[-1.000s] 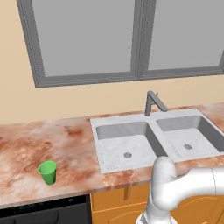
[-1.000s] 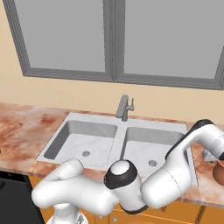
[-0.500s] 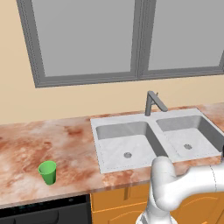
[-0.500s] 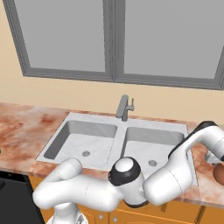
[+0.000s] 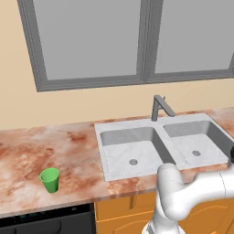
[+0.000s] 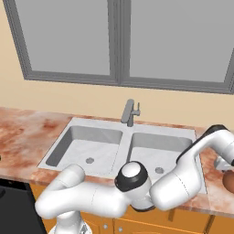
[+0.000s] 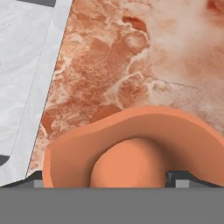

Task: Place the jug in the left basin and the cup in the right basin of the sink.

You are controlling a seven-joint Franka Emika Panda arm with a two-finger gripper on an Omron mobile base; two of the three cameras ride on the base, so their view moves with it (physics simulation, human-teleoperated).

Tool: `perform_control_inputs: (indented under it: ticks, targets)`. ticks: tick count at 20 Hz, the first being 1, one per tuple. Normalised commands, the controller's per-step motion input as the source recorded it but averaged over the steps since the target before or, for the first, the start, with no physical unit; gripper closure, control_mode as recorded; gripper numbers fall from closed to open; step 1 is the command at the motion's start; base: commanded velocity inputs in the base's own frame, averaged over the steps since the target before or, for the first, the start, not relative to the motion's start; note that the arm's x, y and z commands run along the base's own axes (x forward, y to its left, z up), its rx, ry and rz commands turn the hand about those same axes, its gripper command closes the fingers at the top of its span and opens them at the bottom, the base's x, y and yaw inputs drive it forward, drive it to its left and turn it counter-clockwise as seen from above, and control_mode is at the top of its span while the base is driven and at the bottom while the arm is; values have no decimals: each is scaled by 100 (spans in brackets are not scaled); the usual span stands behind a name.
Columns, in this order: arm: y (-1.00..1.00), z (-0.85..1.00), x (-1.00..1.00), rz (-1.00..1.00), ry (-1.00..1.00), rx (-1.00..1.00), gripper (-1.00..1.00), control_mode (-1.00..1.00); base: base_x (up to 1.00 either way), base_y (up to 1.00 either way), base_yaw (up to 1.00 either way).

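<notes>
Jug between spread fingers

A matt terracotta jug stands on mottled, stone-like counter beside the smooth grey sink.

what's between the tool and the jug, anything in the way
Nothing visible. In the hand view the jug sits right at the open tool, a fingertip on either side of its flared rim, with bare marble counter beyond and the sink rim alongside.
</notes>
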Motion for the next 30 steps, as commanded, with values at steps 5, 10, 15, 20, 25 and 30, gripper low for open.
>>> perform_control_inputs:
  ticks: [5,10,15,20,25,30]
  targets:
    - [0,0,0,0,0,0,100,-100,0,0,0]
    - [0,0,0,0,0,0,100,-100,0,0,0]
    - [8,0,-12,2,0,0,100,-100,0,0,0]
    - [31,2,-16,9,0,0,100,-100,0,0,0]
    - [53,2,-2,15,0,-1,100,-100,0,0,0]
    - [57,8,0,15,-1,-4,100,-100,0,0,0]
